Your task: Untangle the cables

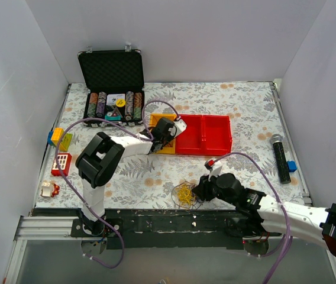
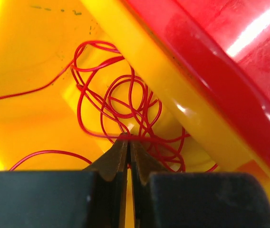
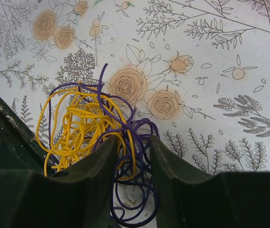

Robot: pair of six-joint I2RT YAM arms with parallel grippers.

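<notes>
The red cable (image 2: 125, 102) lies looped inside a yellow bin (image 2: 25, 61). My left gripper (image 2: 128, 137) is shut on a strand of it, fingertips pressed together; in the top view it (image 1: 163, 137) hangs over the yellow bin (image 1: 155, 120). The yellow cable (image 3: 75, 123) and the purple cable (image 3: 135, 142) lie tangled on the floral table, near its front edge in the top view (image 1: 186, 193). My right gripper (image 3: 132, 140) is open, its fingers straddling purple loops without pinching them; it also shows in the top view (image 1: 199, 190). No dark blue cable can be told apart.
Two red bins (image 1: 204, 135) adjoin the yellow bin on the right. An open black case of poker chips (image 1: 112, 89) stands at the back left. A black microphone (image 1: 281, 157) lies right. Toy blocks (image 1: 60, 139) and a red piece (image 1: 61, 163) sit left.
</notes>
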